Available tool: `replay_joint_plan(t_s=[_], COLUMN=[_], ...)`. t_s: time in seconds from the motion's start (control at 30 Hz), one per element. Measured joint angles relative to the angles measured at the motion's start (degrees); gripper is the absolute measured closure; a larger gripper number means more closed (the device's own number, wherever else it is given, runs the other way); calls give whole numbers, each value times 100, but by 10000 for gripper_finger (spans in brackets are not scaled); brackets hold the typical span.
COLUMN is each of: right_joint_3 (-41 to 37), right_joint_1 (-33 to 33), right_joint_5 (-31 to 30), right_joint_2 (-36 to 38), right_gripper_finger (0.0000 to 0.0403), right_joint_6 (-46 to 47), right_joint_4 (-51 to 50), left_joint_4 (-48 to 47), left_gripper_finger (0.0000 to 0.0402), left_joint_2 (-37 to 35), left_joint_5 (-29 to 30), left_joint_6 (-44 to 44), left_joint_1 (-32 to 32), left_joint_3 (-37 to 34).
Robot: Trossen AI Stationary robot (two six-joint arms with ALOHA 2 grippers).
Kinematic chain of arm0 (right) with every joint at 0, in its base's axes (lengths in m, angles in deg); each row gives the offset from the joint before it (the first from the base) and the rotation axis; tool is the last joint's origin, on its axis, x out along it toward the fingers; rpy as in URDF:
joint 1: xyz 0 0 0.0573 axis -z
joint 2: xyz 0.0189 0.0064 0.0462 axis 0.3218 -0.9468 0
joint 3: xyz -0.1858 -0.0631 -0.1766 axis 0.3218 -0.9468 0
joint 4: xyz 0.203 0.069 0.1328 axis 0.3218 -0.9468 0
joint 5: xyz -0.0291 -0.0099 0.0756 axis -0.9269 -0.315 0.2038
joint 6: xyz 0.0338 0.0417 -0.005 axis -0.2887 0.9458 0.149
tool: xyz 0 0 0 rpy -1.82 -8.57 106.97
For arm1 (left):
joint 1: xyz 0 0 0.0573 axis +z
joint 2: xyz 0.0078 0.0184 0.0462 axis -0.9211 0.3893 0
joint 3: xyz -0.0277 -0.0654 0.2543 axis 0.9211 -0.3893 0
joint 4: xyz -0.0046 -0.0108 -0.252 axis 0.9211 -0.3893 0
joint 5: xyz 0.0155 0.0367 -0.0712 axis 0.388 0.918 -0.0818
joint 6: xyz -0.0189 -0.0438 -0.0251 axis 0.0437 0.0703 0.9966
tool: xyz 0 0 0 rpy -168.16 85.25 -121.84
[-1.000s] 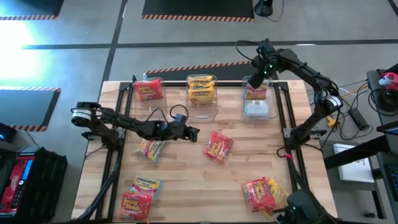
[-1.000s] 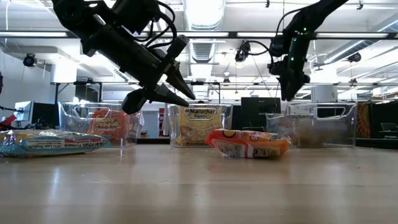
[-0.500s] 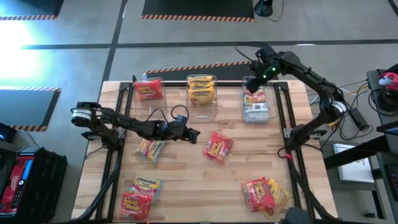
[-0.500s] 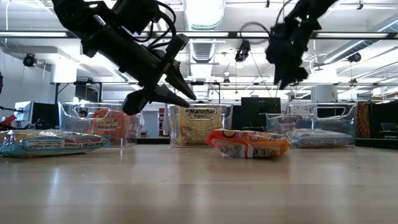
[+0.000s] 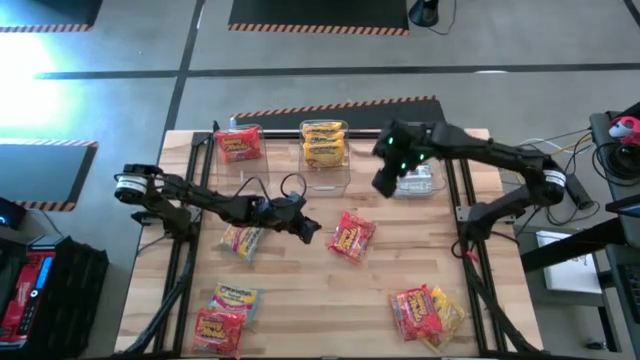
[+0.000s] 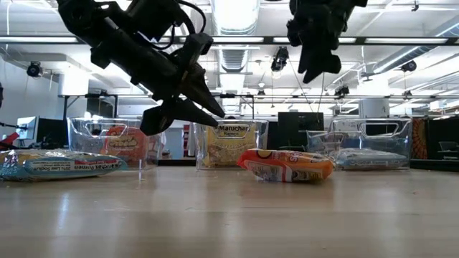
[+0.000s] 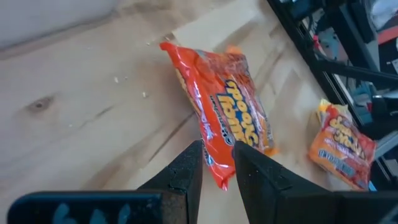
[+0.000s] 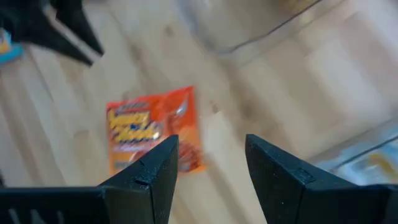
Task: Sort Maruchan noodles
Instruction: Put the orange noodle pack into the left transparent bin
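Both grippers hung empty near the red crinkly plastic ramen packet [image 5: 351, 236].
Left gripper [image 5: 314, 229], fingers slightly apart, beside it; right gripper [image 5: 385, 182], fingers spread, above and beyond it.

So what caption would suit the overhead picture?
Two robot arms above a wooden table strewn with ramen packets, three clear bins along the far edge.

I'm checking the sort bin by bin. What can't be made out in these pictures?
- High view: the right gripper and its arm cover part of the right bin, so its packets cannot be counted.
- Low view: the left gripper hides part of the left bin.
- Right wrist view: the red packet and the bins are blurred; print unreadable.
- High view: packet flavours are too small to read.
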Motion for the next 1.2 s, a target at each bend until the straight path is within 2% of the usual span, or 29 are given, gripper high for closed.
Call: replay_joint_plan(t_s=[0.2, 0.33, 0.6, 0.83, 1.0, 1.2], right_joint_3=[-582, -1147, -2268, -2955, -3102, -3264], right_joint_1=[-836, -1225, -1916, -2539, -2743, -2752], right_joint_5=[-310, -327, -326, -385, -985, -1122], right_joint_2=[-4, -2, -2, -2, -4, -4], right_gripper_finger=[230, 230, 240, 259, 270, 271], right_joint_6=[627, 1070, 2104, 2918, 3208, 3397], right_joint_4=[385, 931, 2061, 3424, 3552, 4072], left_joint_4=[217, 493, 624, 617, 617, 600], left_gripper_finger=[326, 326, 319, 262, 211, 185], left_joint_2=[4, 30, 30, 30, 30, 30], left_joint_5=[42, 343, 376, 372, 374, 813], left_joint_6=[76, 228, 910, 1165, 1171, 1455], left_joint_1=[-188, -327, -566, -631, -631, -631], left_joint_3=[0, -2, -2, -2, -2, -2])
